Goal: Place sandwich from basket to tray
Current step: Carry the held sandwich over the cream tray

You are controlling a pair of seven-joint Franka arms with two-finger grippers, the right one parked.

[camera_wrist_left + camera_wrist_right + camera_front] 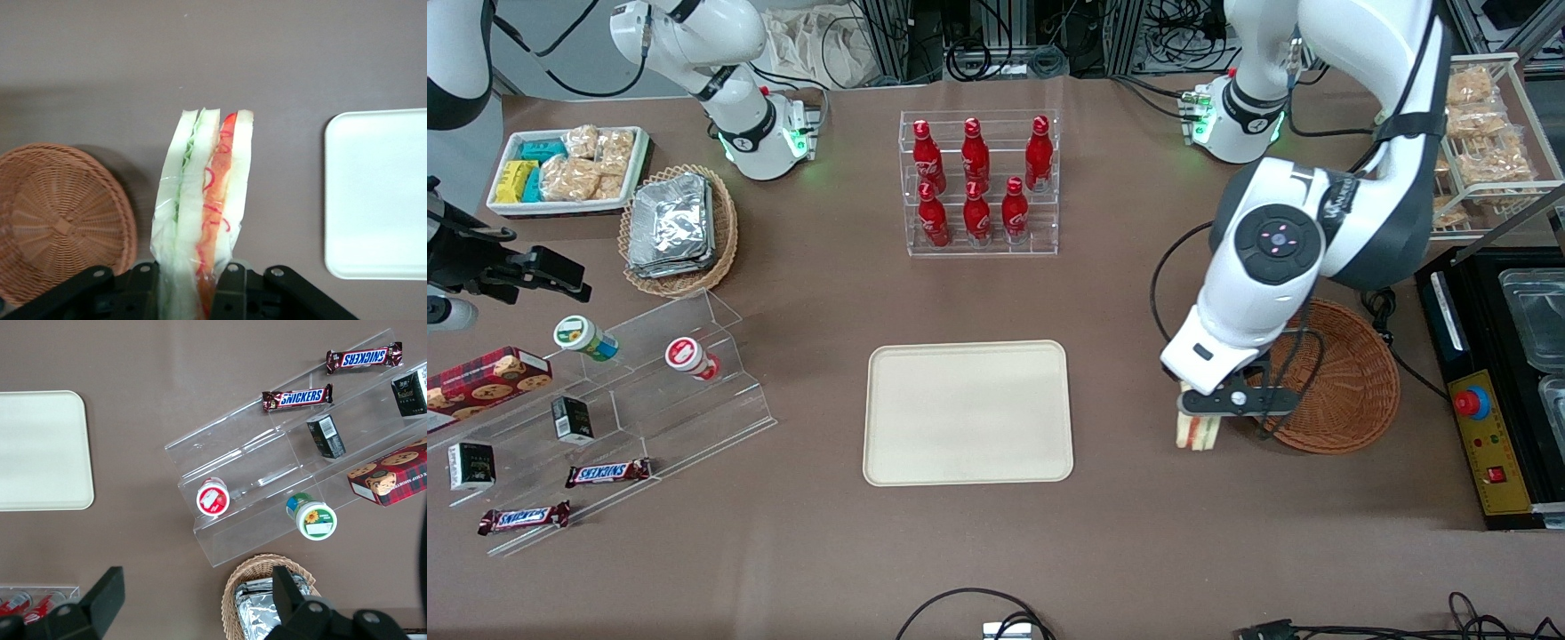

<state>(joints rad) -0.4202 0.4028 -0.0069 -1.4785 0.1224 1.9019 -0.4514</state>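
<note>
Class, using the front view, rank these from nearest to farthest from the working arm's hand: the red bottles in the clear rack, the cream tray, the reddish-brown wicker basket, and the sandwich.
1. The sandwich: clamped in the hand, over bare table.
2. The wicker basket: just beside the hand, toward the working arm's end.
3. The cream tray: toward the parked arm's end.
4. The red bottles: farther from the front camera, in the clear rack.

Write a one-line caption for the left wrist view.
Gripper shut on the wrapped sandwich, above bare table between basket and tray.
</note>
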